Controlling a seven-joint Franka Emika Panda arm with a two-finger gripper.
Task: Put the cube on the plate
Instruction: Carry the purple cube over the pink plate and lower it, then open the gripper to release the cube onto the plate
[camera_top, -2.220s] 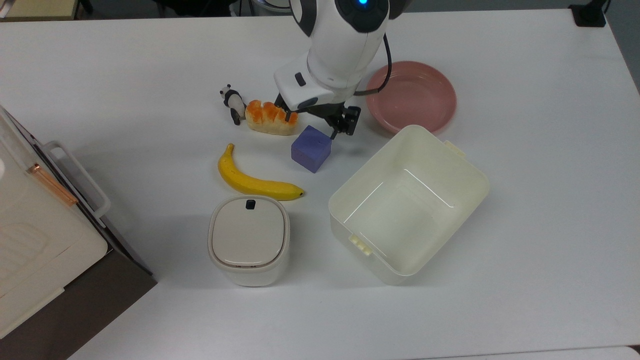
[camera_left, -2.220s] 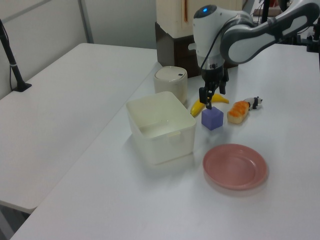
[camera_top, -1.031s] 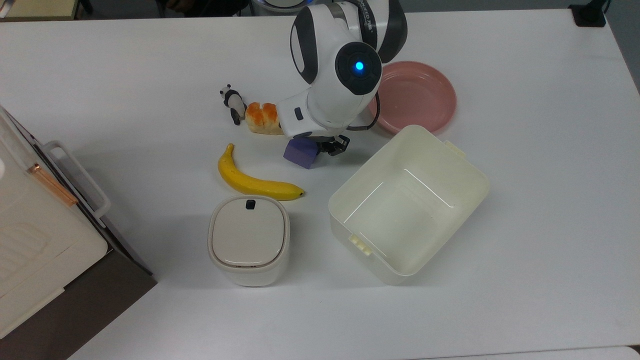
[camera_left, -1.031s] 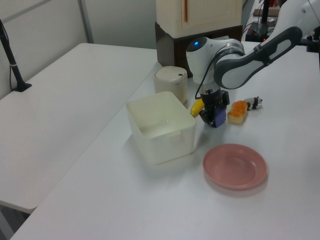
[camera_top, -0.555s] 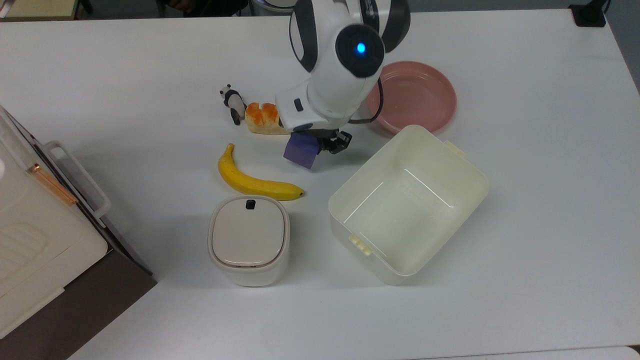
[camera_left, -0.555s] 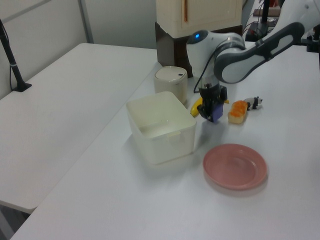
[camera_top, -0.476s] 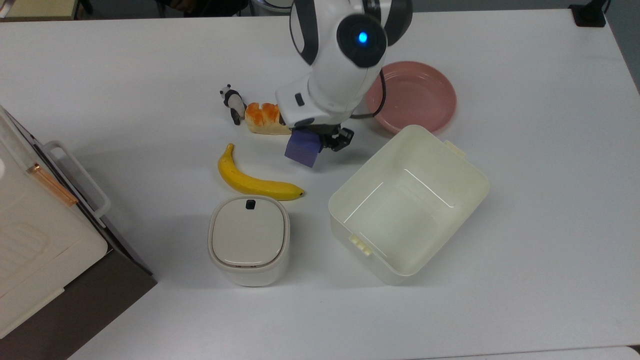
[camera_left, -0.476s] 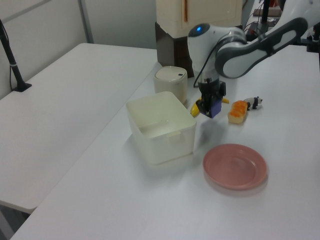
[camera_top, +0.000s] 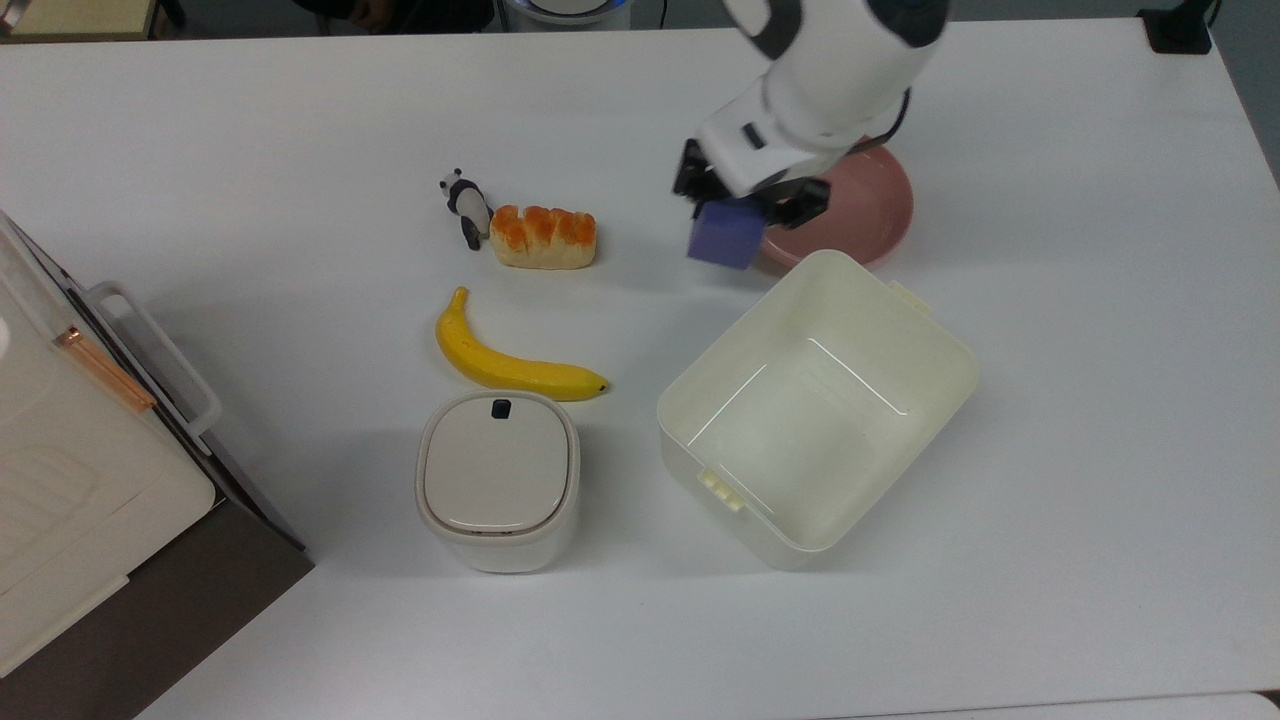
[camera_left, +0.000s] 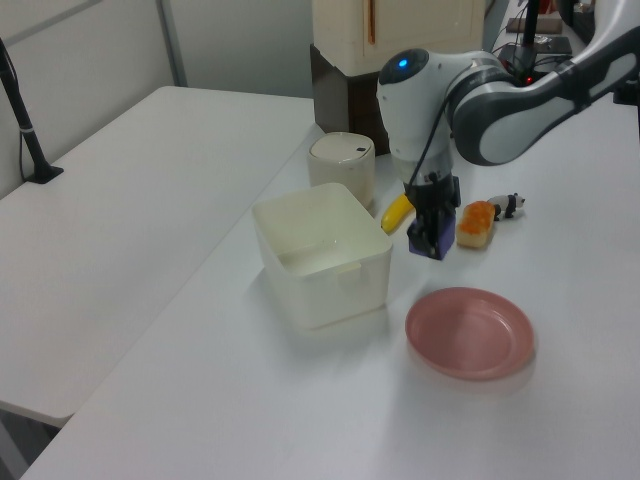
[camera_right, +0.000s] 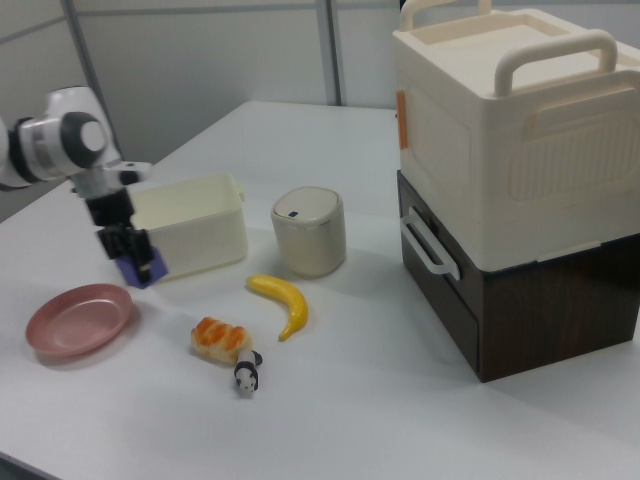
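White table (camera_top: 1050, 420) carries everything you need to watch. Biggest item: a cream handled box on a dark brown cabinet (camera_right: 510, 190), at the right view's right edge, well apart from the action. Next, the cream rectangular tub (camera_top: 815, 405), open and upright; its far corner sits just beside the plate's rim in the top view. That tub is your nearest obstacle.

The pink plate (camera_top: 860, 205) lies flat on the table, partly hidden by the arm in the top view; you see it whole in the left view (camera_left: 469, 333) and the right view (camera_right: 78, 320).

The lidded cream canister (camera_top: 498, 480) stands near the tub, towards the top view's left. The banana (camera_top: 510, 360) lies between the canister and the bread roll (camera_top: 543, 237), and the panda figurine (camera_top: 464, 206) is just beside the roll. All of these are well apart from the plate.

The gripper (camera_top: 742, 208) is clamped on the purple-blue cube (camera_top: 725, 237), fingers on opposite faces. The cube is off the table, over the gap between roll and plate, close to the plate's rim and the tub's corner. In the left view, the cube (camera_left: 436, 234) hangs near the tub wall.
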